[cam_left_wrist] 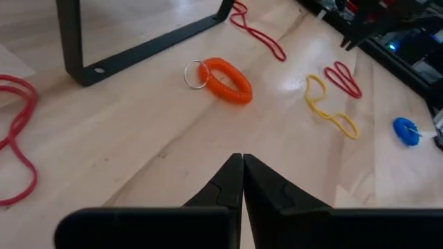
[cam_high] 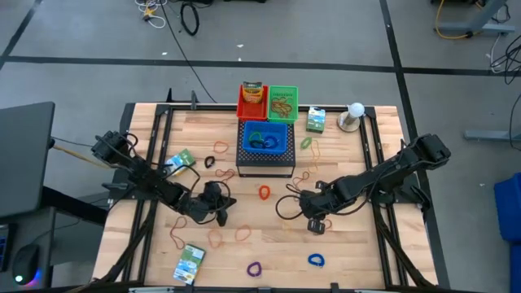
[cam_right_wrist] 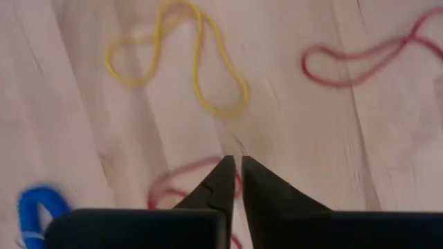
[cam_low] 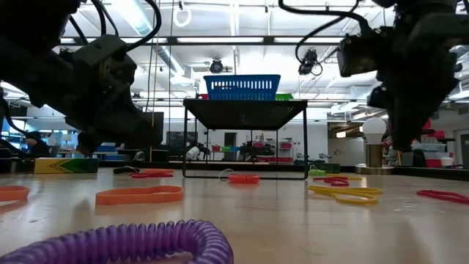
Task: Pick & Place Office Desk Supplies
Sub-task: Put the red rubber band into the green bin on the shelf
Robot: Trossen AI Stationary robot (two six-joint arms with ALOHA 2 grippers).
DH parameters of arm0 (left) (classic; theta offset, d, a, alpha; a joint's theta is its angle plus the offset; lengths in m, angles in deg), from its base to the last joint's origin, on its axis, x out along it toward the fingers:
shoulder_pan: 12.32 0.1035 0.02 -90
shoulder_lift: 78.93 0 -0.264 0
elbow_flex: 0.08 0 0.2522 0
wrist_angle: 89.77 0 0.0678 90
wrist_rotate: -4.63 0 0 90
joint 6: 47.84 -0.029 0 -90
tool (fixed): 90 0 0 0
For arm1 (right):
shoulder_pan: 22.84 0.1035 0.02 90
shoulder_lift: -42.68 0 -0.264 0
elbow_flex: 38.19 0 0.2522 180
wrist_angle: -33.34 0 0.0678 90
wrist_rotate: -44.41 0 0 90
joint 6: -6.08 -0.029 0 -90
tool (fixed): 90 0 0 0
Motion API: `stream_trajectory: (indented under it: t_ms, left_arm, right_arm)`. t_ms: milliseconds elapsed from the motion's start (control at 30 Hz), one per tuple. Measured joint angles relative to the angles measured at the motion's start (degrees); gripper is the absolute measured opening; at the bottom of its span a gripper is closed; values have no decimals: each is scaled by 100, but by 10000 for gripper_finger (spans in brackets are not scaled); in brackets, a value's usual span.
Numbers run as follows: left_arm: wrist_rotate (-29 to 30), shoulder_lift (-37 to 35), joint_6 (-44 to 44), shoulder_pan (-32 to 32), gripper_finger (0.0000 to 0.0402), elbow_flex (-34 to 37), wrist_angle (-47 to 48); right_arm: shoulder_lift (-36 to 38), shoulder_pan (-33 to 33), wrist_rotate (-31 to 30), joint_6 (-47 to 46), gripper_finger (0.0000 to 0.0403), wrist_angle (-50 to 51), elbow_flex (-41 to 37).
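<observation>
The desk supplies lie scattered on the wooden table. My left gripper hovers shut, low over the left-centre, pointing at an orange coil loop with a metal ring, lying flat ahead of it. My right gripper points down at the right-centre, its fingers a narrow gap apart over a red rubber band, clear of the wood in the low view. A yellow band and another red band lie just beyond it. A blue loop and a purple loop rest near the front edge.
A black perforated stand carrying a blue basket rises at the centre back, with red and green bins behind it. Green-white boxes and a white ball on a stand stand around.
</observation>
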Motion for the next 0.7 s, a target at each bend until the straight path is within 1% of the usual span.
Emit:
stream_trajectory:
  t_ms: [200,333,467,700]
  left_arm:
    - [-70,0,-76,-11,18,-2,-89]
    - [-58,0,-96,-11,18,-2,-96]
    - [-41,0,-107,-9,18,-2,-93]
    - [6,0,-243,-4,18,-2,-90]
  right_arm:
    - [0,2,40,217,103,564,0]
    - [0,0,30,345,141,557,0]
    - [0,-3,29,525,171,443,0]
    - [0,-264,-64,712,222,382,0]
